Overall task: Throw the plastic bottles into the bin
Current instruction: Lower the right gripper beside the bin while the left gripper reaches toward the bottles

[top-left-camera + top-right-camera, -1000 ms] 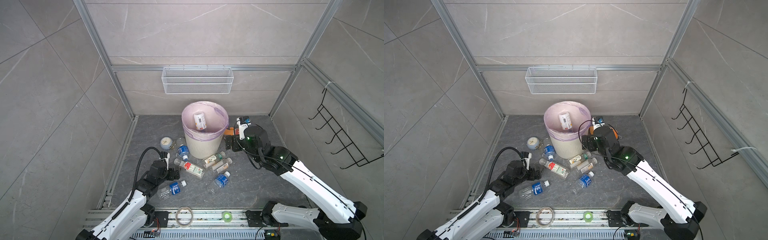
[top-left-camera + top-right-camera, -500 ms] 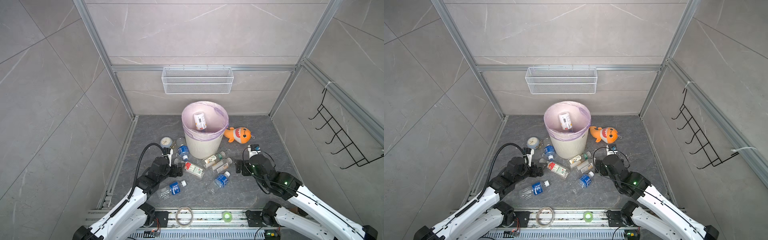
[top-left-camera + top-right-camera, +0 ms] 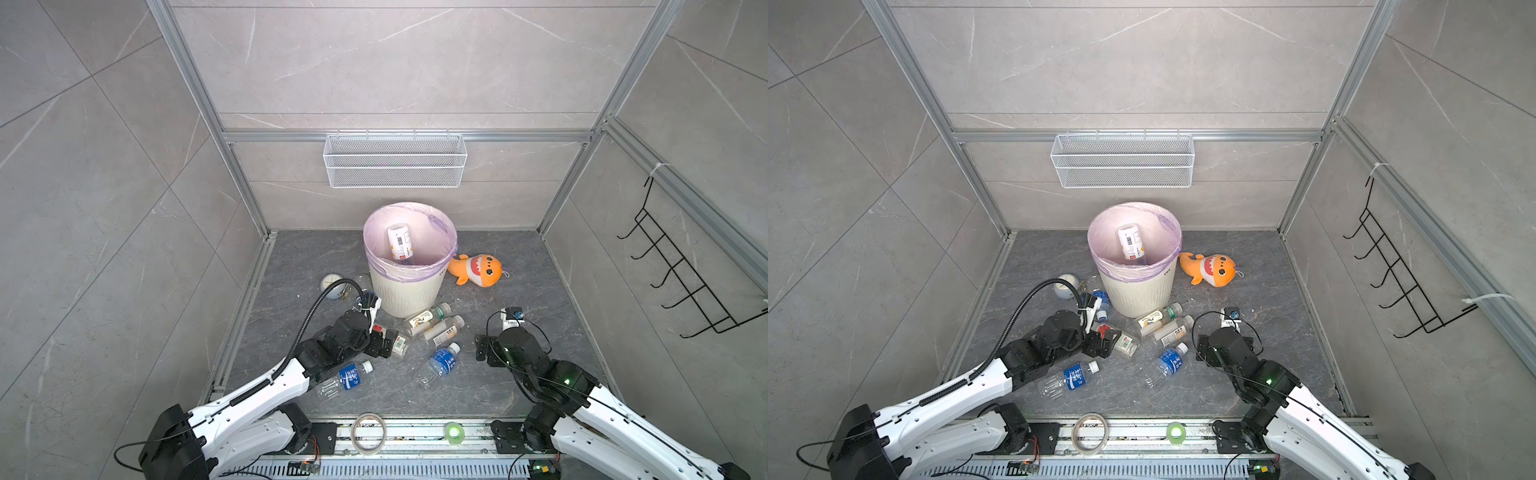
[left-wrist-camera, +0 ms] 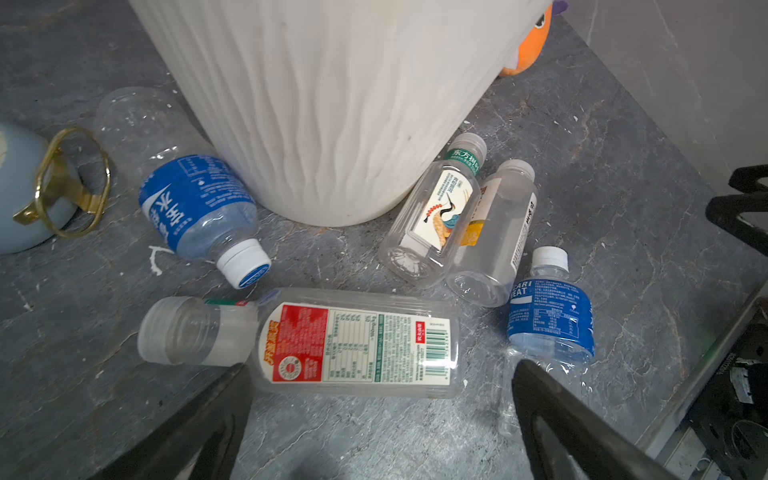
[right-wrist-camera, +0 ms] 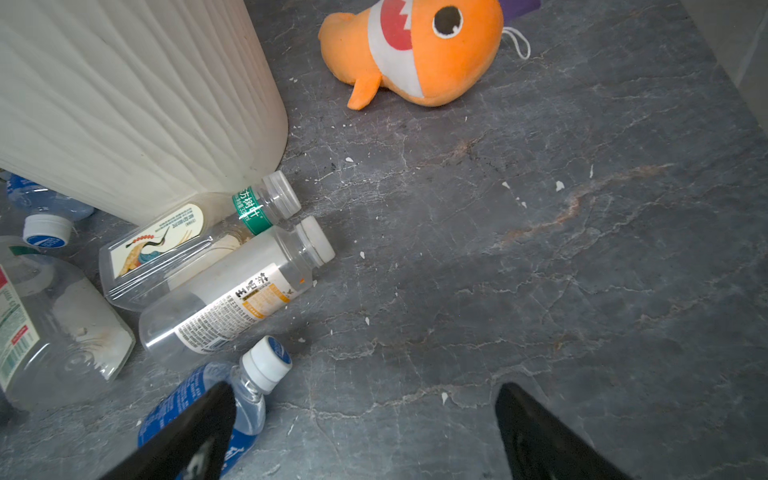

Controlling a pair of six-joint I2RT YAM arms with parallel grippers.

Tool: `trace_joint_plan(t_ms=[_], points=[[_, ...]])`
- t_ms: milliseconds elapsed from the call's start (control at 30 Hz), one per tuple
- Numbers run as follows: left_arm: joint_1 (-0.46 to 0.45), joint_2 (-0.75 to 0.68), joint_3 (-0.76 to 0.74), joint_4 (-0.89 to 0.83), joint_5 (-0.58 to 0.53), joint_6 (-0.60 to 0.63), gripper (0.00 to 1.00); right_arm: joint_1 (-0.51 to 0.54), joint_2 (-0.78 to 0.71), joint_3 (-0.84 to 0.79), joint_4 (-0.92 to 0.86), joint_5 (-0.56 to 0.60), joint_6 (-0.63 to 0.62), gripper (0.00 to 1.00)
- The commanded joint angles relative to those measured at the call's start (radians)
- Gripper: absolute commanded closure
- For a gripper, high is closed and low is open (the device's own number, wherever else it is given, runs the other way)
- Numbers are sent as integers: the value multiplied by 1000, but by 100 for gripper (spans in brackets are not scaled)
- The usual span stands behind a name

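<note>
Over the last second the right hand (image 5: 365,390) is pulling back from beside the bin (image 3: 409,291), where it was covering the orange shark (image 3: 478,270). It is now hanging low over the floor (image 3: 457,395), jaws spread wide and carrying nothing, with a blue-labelled bottle (image 3: 442,360) lying just beside one finger. The left hand (image 4: 380,368) is pushing forward in the same interval and is now reaching the red-and-white-labelled bottle (image 4: 357,343), jaws fully apart and not yet closing. That bottle is lying on its side with its long axis running from one finger toward the other. In my judgement a wrist turn is needed before any squeeze, or the jaws will be closing on its ends. The bin's contents are showing no change: one white-labelled bottle (image 3: 401,243) is leaning inside the liner, as before. Six bottles are lying on the floor around the bin's foot, including a side-by-side pair (image 3: 434,325) touching each other. The task is therefore standing early, and both arms appear to be setting up fresh pickups.
</note>
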Motion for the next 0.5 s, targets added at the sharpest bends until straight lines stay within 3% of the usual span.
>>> trace_joint_plan(t_ms=[0,467], points=[[-52,45,56,23,-59,38,0,-13,29,-24,63,2,5,0],[-211,252,156,90,-94,42,0,-153,52,-64,174,-206,-63,0]])
